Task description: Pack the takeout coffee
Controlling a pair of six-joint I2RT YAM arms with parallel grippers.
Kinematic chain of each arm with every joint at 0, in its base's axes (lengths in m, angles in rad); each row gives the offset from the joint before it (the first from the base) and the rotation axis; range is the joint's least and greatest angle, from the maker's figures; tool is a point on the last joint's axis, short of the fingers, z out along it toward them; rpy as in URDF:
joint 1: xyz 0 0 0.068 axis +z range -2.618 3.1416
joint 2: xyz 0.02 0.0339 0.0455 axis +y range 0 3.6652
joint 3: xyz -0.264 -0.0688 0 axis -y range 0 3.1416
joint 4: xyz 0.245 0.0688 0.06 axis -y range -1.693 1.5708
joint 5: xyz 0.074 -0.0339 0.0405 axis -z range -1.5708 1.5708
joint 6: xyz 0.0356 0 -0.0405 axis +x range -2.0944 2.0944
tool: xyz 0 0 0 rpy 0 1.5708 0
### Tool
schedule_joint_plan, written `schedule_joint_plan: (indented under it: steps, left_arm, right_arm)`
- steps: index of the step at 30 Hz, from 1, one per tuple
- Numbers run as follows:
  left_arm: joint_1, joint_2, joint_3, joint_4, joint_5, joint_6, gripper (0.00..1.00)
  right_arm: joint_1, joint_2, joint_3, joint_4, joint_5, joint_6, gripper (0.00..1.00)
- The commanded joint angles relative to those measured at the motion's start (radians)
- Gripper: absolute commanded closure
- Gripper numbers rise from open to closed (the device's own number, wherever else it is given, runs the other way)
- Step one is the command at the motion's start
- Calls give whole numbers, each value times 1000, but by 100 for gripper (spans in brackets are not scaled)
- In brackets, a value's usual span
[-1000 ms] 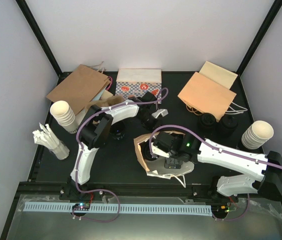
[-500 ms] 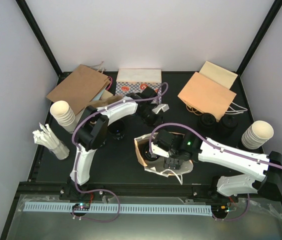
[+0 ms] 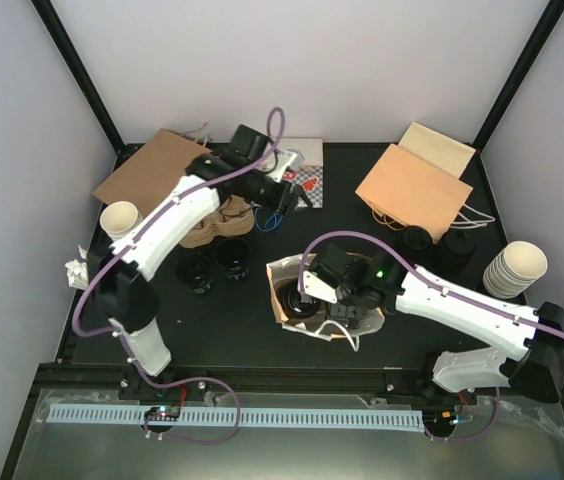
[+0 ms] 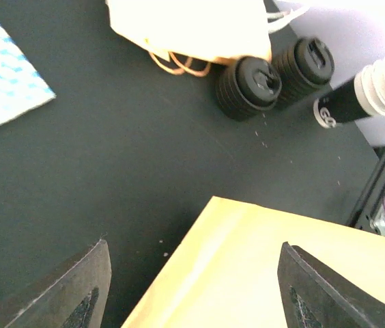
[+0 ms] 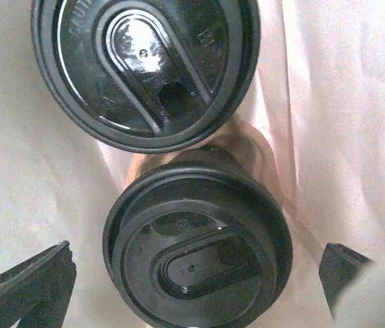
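Left tool (image 4: 192,280) has swung off to the back of the tabletop (image 3: 222,330), jaws spread, empty. Right tool (image 5: 199,273) stays wide open over two lidded cups (image 5: 196,253) inside the bag (image 3: 278,280). Those look packed; loose cups (image 3: 195,270) remain outside.

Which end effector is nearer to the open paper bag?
Right. The right end effector is directly over the open paper bag; the left end effector is far back, beside the patterned box.
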Motion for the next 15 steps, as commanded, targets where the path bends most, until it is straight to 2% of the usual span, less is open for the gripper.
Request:
schedule_joint_plan:
  steps: [1, 11, 15]
  left_arm:
    - [32, -159, -32, -45, -124, -12, 30]
    - [54, -510, -282, 39, -228, -24, 31]
    - [53, -638, -361, 66, -221, -33, 31]
  right_arm:
    - [-40, 30, 47, 25, -28, -38, 0]
    - [-137, 124, 151, 60, -83, -65, 0]
    - [-142, 140, 200, 51, -90, -40, 0]
